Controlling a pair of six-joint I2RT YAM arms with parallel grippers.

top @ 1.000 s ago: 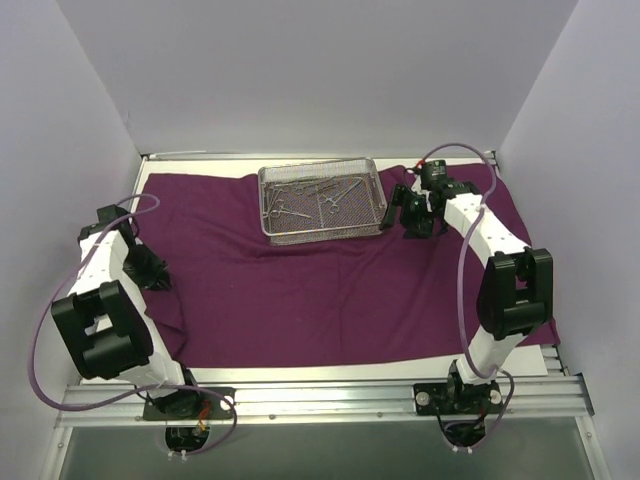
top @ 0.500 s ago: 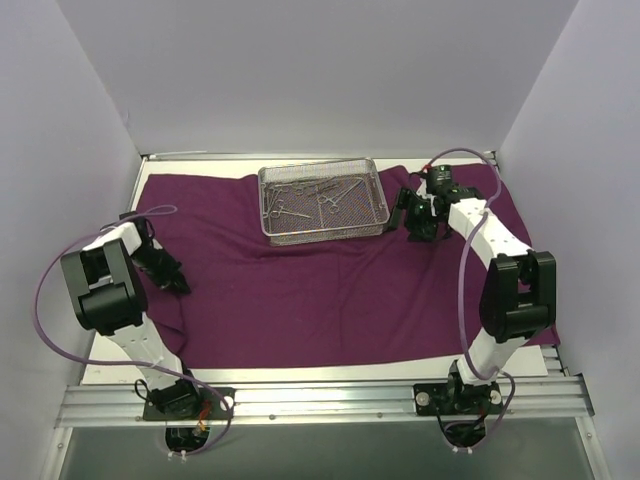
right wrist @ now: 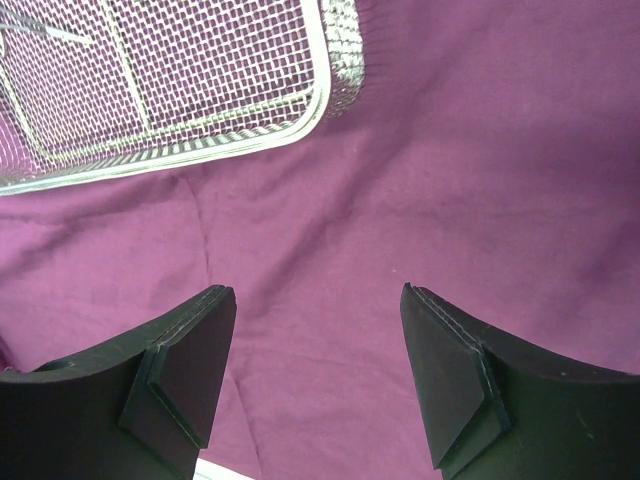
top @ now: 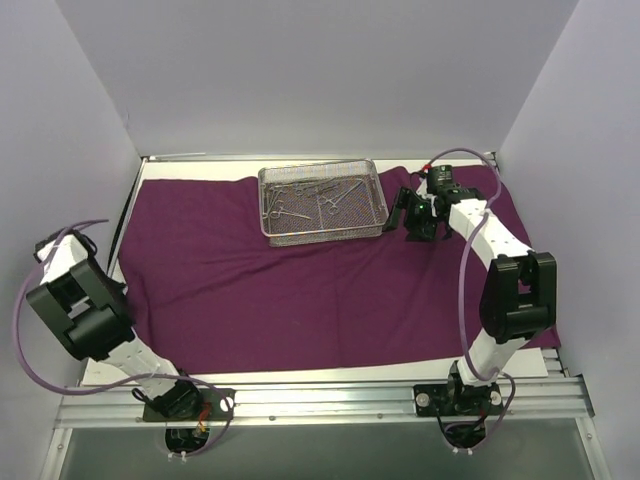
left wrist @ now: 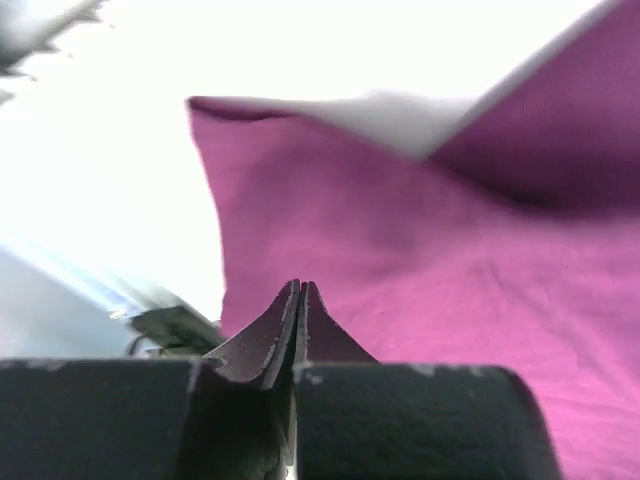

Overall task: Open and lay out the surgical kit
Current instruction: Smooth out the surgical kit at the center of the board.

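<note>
Right gripper (top: 411, 216) agape, empty; left gripper (left wrist: 300, 290) pinched shut.
Rectangular silver wire-mesh tray (top: 325, 233) on deep-purple cloth wrap (top: 300, 290), near 9 o'clock of right gripper.

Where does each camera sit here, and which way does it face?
Top external: above and behind the bases, looking down on purple cloth, mesh tray, left arm and right arm.
Left wrist: faces the cloth's edge past the shut left gripper.
Right wrist: looks down past the open right gripper; shares the tray corner with top.
</note>
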